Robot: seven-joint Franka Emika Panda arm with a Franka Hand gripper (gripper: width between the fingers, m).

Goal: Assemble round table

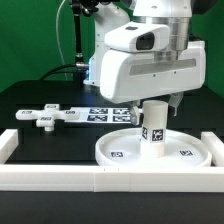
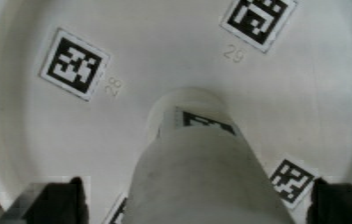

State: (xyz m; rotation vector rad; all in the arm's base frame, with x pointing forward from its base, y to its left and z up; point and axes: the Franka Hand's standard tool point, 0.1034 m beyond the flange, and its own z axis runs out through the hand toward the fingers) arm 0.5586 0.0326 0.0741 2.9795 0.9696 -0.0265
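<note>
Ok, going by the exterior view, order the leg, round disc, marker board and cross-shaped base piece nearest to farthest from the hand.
1. Leg, upright directly under the hand.
2. Round disc, beneath it.
3. Marker board, behind, toward the exterior view's left.
4. Cross-shaped base piece, far exterior view's left.

We see the white leg (image 1: pixel 153 128) upright on the rimmed disc (image 1: pixel 196 146) — the cross-shaped base (image 1: pixel 45 116) lies flat, well apart, toward the exterior view's left.

A black worktop (image 1: pixel 40 135) stands before a green backdrop (image 1: pixel 30 40). A long white border rail (image 1: pixel 100 180) edges its front. The marker board (image 1: pixel 103 113) lies flat mid-worktop.
</note>
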